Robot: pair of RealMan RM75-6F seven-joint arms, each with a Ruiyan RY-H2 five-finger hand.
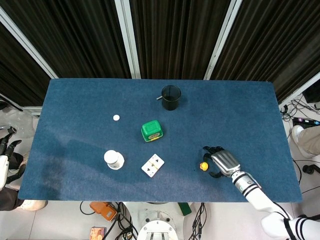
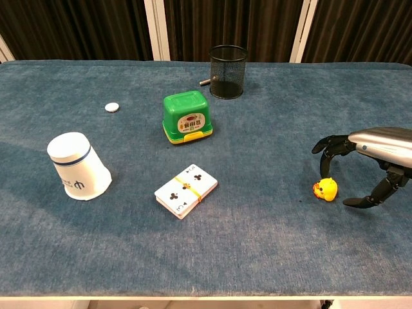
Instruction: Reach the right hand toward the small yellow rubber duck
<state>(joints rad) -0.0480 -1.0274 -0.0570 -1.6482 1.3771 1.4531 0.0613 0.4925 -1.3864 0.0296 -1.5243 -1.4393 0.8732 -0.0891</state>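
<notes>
The small yellow rubber duck (image 2: pixel 326 188) (image 1: pixel 203 166) sits on the blue table cloth toward the front right. My right hand (image 2: pixel 364 161) (image 1: pixel 220 161) hovers just to its right, fingers spread and curved over and around the duck without holding it. In the chest view the fingertips reach above the duck and the thumb lies low to its right. My left hand (image 1: pixel 6 152) hangs off the table's left edge in the head view, fingers apart, holding nothing.
A deck of cards (image 2: pixel 186 190) lies at front centre, a green box (image 2: pixel 187 116) behind it, and a black mesh cup (image 2: pixel 228 62) at the back. A white paper cup (image 2: pixel 78 166) lies on the left, with a small white disc (image 2: pixel 112 107) beyond it.
</notes>
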